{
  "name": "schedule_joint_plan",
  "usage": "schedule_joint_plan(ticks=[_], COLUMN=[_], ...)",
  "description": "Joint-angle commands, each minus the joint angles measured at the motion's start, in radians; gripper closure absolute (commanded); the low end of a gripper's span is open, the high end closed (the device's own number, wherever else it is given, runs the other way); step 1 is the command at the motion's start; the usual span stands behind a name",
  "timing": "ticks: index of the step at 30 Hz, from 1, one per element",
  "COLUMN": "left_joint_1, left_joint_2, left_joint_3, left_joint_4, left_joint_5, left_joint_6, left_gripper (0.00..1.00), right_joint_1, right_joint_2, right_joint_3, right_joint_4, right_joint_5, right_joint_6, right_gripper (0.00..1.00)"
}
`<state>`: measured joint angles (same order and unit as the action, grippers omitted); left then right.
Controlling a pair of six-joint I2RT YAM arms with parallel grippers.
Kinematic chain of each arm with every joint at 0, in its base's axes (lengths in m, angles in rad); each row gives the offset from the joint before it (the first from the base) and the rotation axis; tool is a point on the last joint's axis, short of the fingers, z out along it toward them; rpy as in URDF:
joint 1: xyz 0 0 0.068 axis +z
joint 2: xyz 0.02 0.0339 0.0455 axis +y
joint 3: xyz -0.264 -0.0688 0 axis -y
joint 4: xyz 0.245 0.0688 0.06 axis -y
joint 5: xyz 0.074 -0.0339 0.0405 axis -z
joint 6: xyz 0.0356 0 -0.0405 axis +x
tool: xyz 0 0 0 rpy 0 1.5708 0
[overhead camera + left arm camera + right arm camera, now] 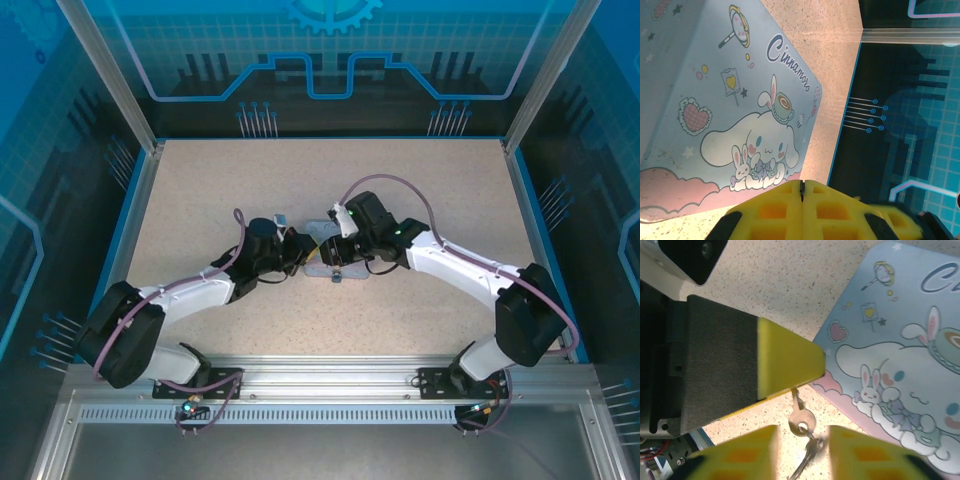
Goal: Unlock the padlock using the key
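Low at centre of the right wrist view, the key (801,424) hangs from the left claw (790,365), pinched by what seems its blade, just off the tin (900,340). The right claw (804,440) gapes either side of the head, untouching. It would do well to close squarely on the head before the left lets go. The left wrist view adds the left fingers (775,205) pressed together. From overhead the padlock is not to be seen.
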<state>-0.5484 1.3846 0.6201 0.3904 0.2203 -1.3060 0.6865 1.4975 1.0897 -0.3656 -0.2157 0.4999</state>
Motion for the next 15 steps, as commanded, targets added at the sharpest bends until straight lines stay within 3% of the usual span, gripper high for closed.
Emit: schedule_joint_plan(ticks=[1, 6, 15], left_joint_1=[-0.008, -0.006, -0.002], left_joint_2=[0.013, 0.008, 0.062], left_joint_3=[0.051, 0.102, 0.23], left_joint_4=[0.009, -0.002, 0.017], left_joint_5=[0.007, 0.051, 0.116], left_joint_6=[0.063, 0.191, 0.36], left_gripper=[1.0, 1.0, 1.0], right_joint_1=[-0.065, -0.174, -0.314], right_joint_2=[-0.082, -0.16, -0.188], right_joint_3=[-0.047, -0.126, -0.247], right_joint_4=[0.043, 0.115, 0.425], right_joint_5=[-0.027, -0.15, -0.396], right_joint_6=[0.047, 0.108, 0.27], right_gripper=[0.43, 0.38, 0.4])
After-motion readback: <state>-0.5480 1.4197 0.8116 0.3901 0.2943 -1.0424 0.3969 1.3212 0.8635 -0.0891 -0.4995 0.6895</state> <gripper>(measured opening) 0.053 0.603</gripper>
